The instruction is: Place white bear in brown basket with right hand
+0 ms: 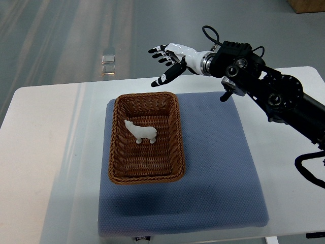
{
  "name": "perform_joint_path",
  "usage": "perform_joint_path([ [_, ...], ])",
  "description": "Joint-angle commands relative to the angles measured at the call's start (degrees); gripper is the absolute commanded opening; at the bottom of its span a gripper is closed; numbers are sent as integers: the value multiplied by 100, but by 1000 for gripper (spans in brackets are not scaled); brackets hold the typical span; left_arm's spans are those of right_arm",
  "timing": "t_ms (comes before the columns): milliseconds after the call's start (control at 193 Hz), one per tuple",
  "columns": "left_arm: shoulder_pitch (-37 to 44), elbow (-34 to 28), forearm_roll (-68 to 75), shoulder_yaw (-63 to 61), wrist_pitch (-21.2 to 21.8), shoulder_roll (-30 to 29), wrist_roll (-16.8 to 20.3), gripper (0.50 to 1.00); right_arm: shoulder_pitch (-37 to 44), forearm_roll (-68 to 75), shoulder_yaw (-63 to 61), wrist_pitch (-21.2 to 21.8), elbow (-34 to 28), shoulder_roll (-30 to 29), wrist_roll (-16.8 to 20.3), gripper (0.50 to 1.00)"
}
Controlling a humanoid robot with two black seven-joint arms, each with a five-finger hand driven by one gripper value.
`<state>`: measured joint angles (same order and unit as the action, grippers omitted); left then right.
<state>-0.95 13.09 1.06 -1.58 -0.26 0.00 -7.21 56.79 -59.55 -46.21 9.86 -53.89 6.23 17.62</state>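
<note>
Top view: white bear (pixel 140 132) sits inside the brown basket (pixel 145 175), a little toward its far end, standing on its legs, long axis running roughly across the basket. Right robot hand (pixel 167 61) hangs beyond the basket's far rim — fingers spread, holding nothing. Bear lies below and slightly left of the hand in the picture, well apart. Placement looks done; my read is only a retreat of the arm is left. Left arm not visible.
</note>
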Motion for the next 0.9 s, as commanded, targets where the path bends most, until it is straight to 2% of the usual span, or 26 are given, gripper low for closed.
perform_joint_path([
  [0,-2,0,0,-1,0,0,0,1000,-362,444,-907,-222,28,-34,5,921],
  [88,-2,0,0,-1,0,0,0,1000,-555,1032,-1452,-608,256,-51,5,924],
  [212,7,-8,0,-1,0,0,0,1000,-608,2105,-1610,-1083,661,-51,-30,924],
  [269,7,0,0,-1,9,0,0,1000,-608,2825,-1645,-1303,976,-51,-241,924],
  [341,7,0,0,-1,0,0,0,1000,-608,3696,-1751,-1347,1337,-51,-602,921],
  [481,7,18,9,-9,0,0,0,1000,-608,5507,-1777,-1153,1873,-104,-1613,924],
  [558,7,18,0,-9,0,0,0,1000,-669,6297,-1768,-794,2075,-130,-2271,926],
  [626,7,18,0,-9,0,0,0,1000,-801,6649,-1777,-495,2163,-209,-2649,926],
  [708,7,18,0,-9,0,0,0,1000,-977,6790,-1777,-108,2172,-324,-3010,932],
  [775,7,18,0,-1,0,0,0,1000,-1091,6790,-1777,-2,2181,-403,-3221,934],
  [894,7,18,0,-9,0,0,0,1000,-1188,6816,-1768,-11,2181,-508,-3291,934],
])
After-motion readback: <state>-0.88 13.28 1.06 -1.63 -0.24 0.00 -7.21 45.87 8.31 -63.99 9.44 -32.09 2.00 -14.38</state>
